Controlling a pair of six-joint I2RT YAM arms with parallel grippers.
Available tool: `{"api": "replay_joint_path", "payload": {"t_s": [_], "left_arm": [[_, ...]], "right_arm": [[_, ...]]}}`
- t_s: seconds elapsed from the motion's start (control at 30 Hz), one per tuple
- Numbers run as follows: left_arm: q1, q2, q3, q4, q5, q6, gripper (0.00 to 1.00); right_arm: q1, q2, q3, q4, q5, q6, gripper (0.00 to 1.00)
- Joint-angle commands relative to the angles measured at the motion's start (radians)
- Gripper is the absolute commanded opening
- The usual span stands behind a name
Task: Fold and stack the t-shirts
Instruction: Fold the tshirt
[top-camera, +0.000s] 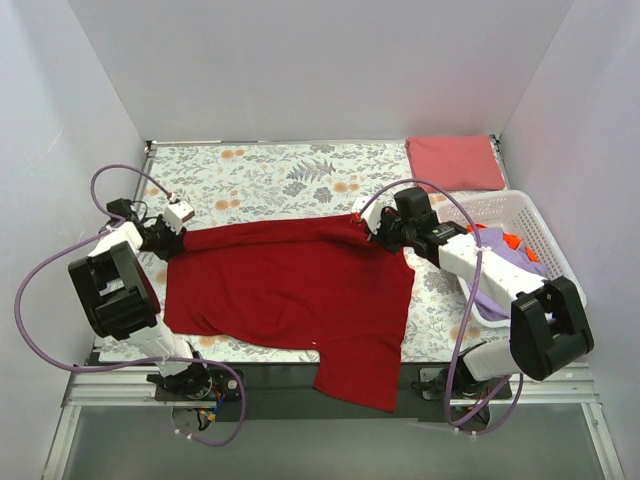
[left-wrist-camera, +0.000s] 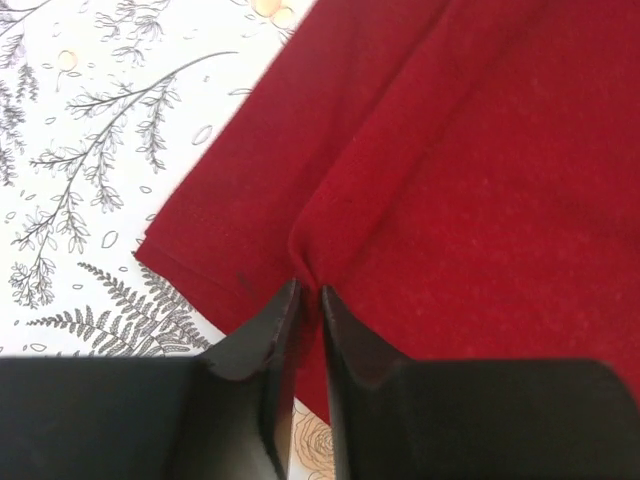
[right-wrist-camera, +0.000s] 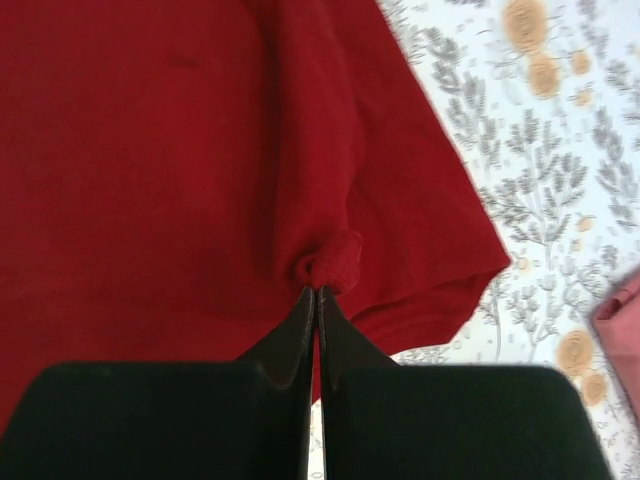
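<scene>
A deep crimson t-shirt (top-camera: 290, 290) lies spread across the floral cloth, one sleeve hanging over the near table edge. My left gripper (top-camera: 185, 238) holds its left corner; in the left wrist view the gripper (left-wrist-camera: 308, 290) is starting to open around a thin pleat of the crimson t-shirt (left-wrist-camera: 480, 180). My right gripper (top-camera: 365, 228) holds the shirt's far right corner. In the right wrist view that gripper (right-wrist-camera: 316, 290) is shut, with a small bunch of the crimson t-shirt (right-wrist-camera: 150, 160) at its tips. A folded pinkish-red t-shirt (top-camera: 455, 162) lies at the back right.
A white lattice basket (top-camera: 500, 200) stands at the right under my right arm, holding a lavender t-shirt (top-camera: 522, 262) and an orange one (top-camera: 512, 240). The grey-and-orange floral cloth (top-camera: 270, 175) covers the table. White walls enclose the left, back and right sides.
</scene>
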Motion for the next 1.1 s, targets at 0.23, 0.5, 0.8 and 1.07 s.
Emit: {"api": "replay_joint_path", "payload": {"t_s": [0.23,0.5,0.8,1.07], "left_arm": [[0.093,-0.015,0.162,-0.382,0.113,0.180,0.36],[0.067,0.062,0.254,-0.391,0.164,0.037,0.46],[0.052,0.100,0.251,-0.353,0.085,-0.019,0.53],[0.004,0.151,0.249,-0.339,0.012,-0.024,0.54]], "right_arm": [[0.007,-0.110,0.063,-0.239,-0.071,-0.132,0.52],[-0.021,0.106,0.285,-0.393,-0.206,-0.003,0.53],[-0.015,0.344,0.422,-0.470,-0.174,0.101,0.52],[-0.018,0.421,0.414,-0.512,-0.151,0.109,0.64]]}}
